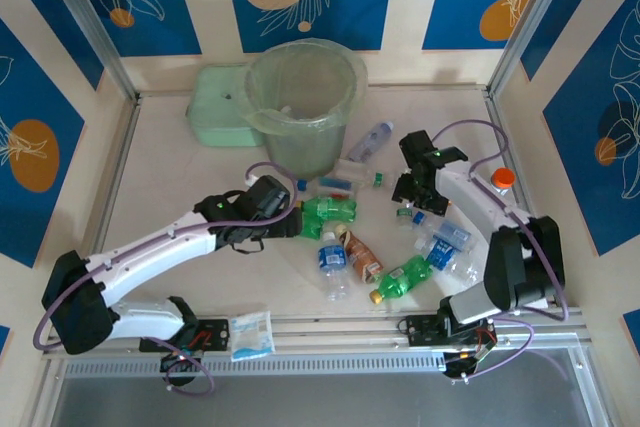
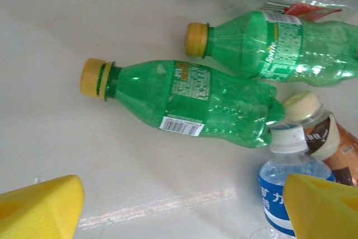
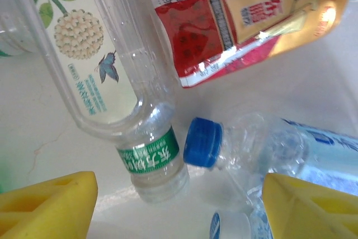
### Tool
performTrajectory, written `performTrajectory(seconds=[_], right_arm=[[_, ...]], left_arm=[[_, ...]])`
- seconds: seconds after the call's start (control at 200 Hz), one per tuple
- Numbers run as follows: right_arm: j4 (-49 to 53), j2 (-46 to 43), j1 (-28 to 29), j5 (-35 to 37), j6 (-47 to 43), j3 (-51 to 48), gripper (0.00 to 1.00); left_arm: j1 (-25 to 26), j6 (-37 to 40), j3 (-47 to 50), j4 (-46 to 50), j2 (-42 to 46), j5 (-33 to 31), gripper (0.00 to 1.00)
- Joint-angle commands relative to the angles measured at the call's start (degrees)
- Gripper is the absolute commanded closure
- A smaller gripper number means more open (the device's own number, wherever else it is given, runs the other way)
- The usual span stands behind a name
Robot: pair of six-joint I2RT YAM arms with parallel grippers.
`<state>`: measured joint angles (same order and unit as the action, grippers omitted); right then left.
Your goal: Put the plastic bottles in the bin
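While both pairs of yellow fingers stand apart with nothing between them, the left fingers (image 2: 45, 205) hang over a green bottle (image 2: 196, 102) lying flat on the bench (image 2: 84, 26) just ahead. Its long axis runs nearly in line with the gap, yellow cap to the left in the wrist view, so I judge the wrist must turn to close across the waist rather than the length. A second green bottle (image 2: 279, 46) lies just beside it, almost parallel. Both are thin, glossy plastic, dented near the base, and likely to give under pressure. The right fingers (image 3: 50, 205) hover above a crumpled clear bottle (image 3: 263, 144) with a ribbed blue cap. The bin (image 1: 305, 137), translucent and lined, stands beyond the pile, nearer the left arm.
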<state>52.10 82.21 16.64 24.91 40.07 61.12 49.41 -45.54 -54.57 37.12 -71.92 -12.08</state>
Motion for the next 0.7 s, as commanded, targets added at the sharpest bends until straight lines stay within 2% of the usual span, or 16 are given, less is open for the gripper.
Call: performTrajectory(seconds=[0.0,0.09,0.175,0.345,0.505,0.695], right_arm=[[4.0,-5.0,2.7,-1.6,4.5,-1.9,0.22],[7.5,-6.6,7.4,0.0,7.3,-1.8,0.22],[9.5,-7.9,8.9,-0.1,9.2,-1.5,0.21],[10.0,-10.9,7.2,-1.2,10.2,-1.7,0.22],[9.1,-14.0,4.9,-3.1,9.9,-3.5,0.23],[8.6,-16.3,2.9,-4.5,8.7,-4.7,0.24]], left_arm=[[0.3,3.5,-0.2,-1.3,-0.8,3.4,0.08],[1.5,4.9,-1.7,-1.9,-3.5,7.2,0.07],[4.1,5.5,-4.8,-1.1,-7.4,9.4,0.07],[8.7,6.1,-11.1,2.8,-15.8,12.7,0.09],[12.3,6.8,-14.6,6.2,-21.3,15.0,0.15],[14.1,7.5,-17.7,7.7,-28.8,17.6,0.19]])
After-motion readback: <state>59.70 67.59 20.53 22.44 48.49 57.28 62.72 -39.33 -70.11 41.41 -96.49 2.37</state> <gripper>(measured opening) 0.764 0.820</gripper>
